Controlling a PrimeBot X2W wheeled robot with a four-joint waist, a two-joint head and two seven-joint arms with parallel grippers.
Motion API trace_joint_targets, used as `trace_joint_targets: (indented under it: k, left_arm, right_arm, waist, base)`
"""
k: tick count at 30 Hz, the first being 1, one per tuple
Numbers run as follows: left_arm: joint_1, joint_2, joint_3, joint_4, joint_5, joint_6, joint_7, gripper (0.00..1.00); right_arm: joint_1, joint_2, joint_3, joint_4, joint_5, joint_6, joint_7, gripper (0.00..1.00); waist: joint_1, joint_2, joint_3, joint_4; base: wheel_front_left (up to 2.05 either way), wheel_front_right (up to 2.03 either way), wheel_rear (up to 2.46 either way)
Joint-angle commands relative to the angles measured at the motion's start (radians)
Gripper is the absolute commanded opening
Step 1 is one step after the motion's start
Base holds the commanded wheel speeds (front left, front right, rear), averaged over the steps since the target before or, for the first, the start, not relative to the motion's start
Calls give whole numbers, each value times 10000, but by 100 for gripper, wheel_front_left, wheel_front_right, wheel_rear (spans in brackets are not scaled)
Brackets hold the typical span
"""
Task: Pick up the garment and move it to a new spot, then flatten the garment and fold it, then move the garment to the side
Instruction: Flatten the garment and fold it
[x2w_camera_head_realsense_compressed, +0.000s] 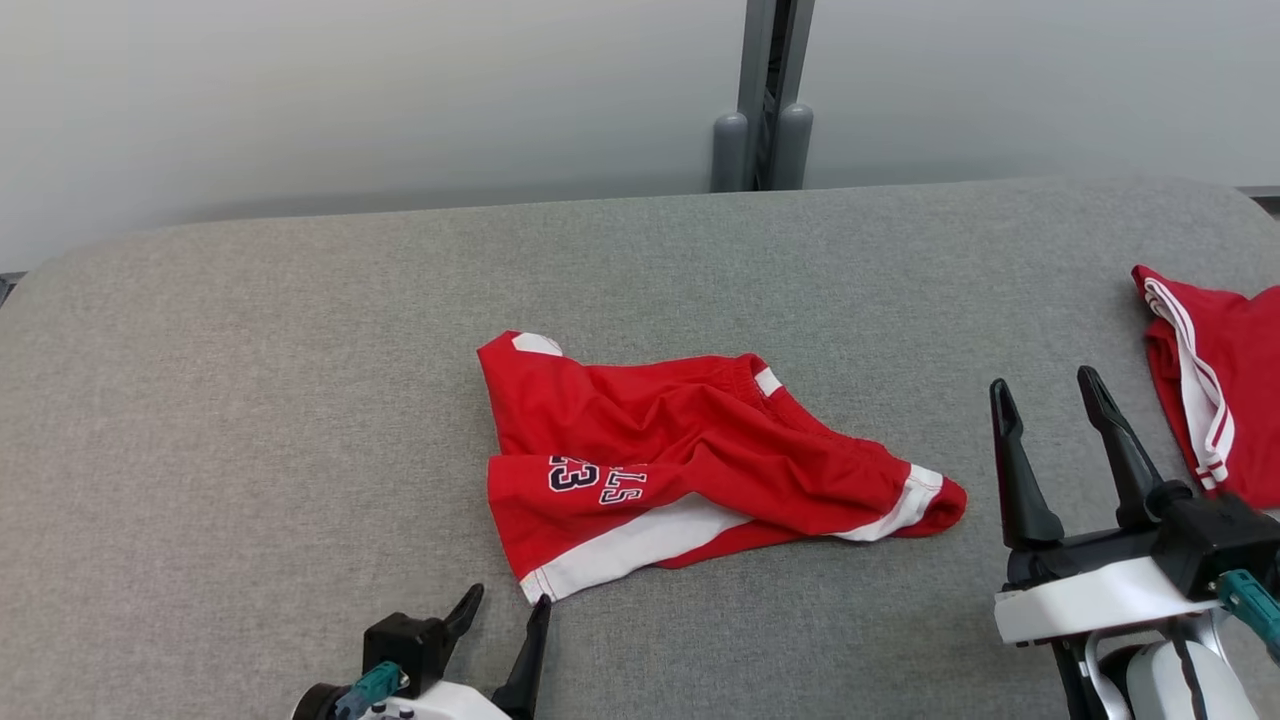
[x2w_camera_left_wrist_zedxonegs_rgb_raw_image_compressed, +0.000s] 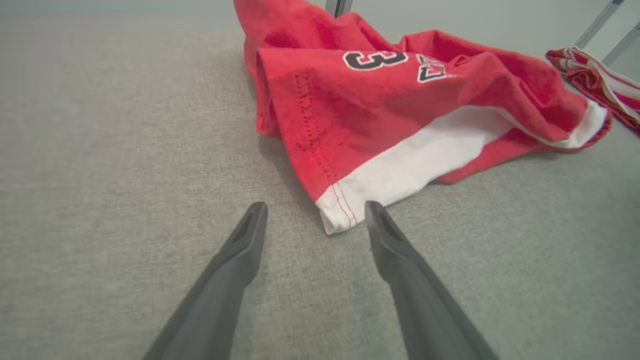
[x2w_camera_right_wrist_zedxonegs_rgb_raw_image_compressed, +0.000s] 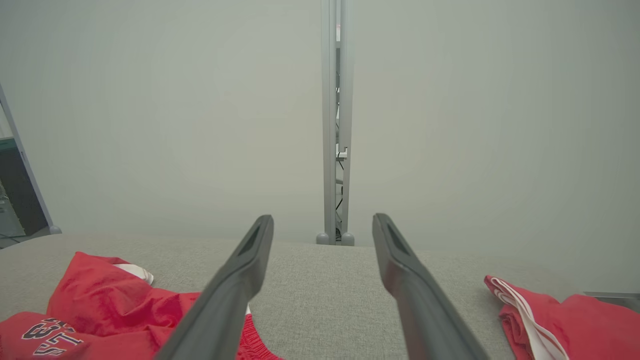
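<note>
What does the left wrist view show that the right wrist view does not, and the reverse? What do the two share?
Left wrist view: the left hand, open, at the white hem corner of the red garment, low over the grey surface. Right wrist view: the right hand, open, held higher, pointing toward a grey post at the wall. Both: that garment, crumpled, and a second red garment with white stripes to its right.
</note>
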Motion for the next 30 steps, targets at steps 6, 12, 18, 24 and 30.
trace_joint_targets:
  k: [6,12,18,24,30]
  left_arm:
    - [-602,7,-168,496,-240,10,-86,100]
    - [-840,-12,-323,883,-399,-137,35,100]
    - [-909,-25,-363,1055,-665,-182,-82,18]
    - [-891,2,-459,1040,-780,-270,-162,0]
    - [-730,118,-470,685,-802,-303,-389,0]
  right_arm:
    - [-214,-38,-58,-48,-31,1,-53,100]
    - [-263,-31,-106,-74,-40,1,-53,100]
    - [-217,-17,-177,-32,-57,1,-53,100]
    - [-108,3,-251,159,-65,1,-53,100]
    - [-20,-3,-389,821,-114,-1,-55,100]
  waist:
    - [0,-1,361,-312]
    - [0,-1,480,-415]
    - [0,-1,445,-407]
    - [0,-1,300,-217]
    - [0,-1,142,104]
  base:
    - [0,0,0]
    - [0,0,0]
    - [0,0,0]
    - [0,0,0]
    - [0,0,0]
